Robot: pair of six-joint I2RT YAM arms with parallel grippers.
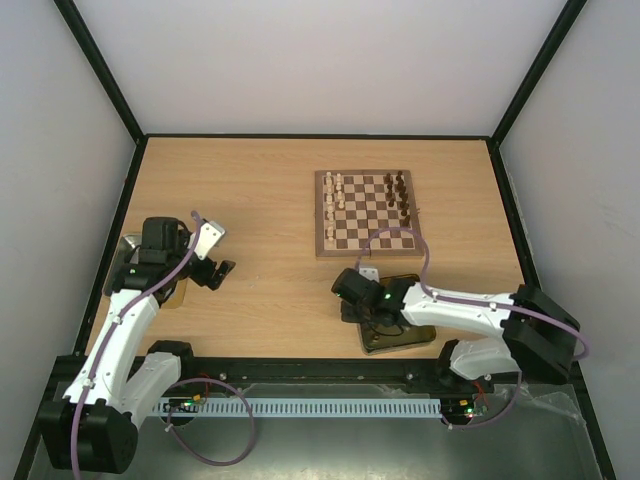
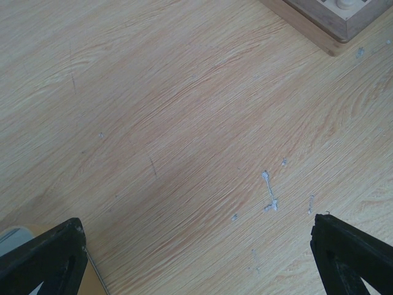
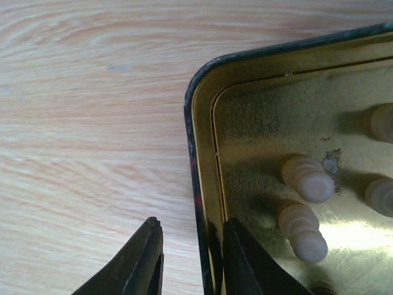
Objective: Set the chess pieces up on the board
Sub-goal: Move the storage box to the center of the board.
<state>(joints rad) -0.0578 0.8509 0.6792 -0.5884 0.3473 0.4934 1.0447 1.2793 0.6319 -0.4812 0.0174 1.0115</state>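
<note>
- Board (image 1: pixel 368 215): set on the table (image 1: pixel 240 200). Pale pieces (image 1: pixel 335 195) are ranked along its left side and dark pieces (image 1: pixel 400 197) along its right side.
- Tin (image 3: pixel 199 141): placed just off the board's near edge, under the right arm. Several loose pieces (image 3: pixel 307 179), mostly pale, are seen lying in it, so the set-up is judged unfinished.
- Right gripper (image 3: pixel 193 224): placed astride the tin's wall, one finger outside and one inside. The jaws stand a little apart, and a strip of table is seen between the outer finger and the wall. No piece is held.
- Left gripper (image 2: pixel 196 264): held well to the left of the board, over bare table. The jaws are spread wide with nothing between them.
- Handling: the pieces are judged light, stiff and smooth. Being round, they are likely to roll or slip. Each is best taken across the body with a gentle squeeze, then stood upright. The thin tin is expected to slide if pushed.
</note>
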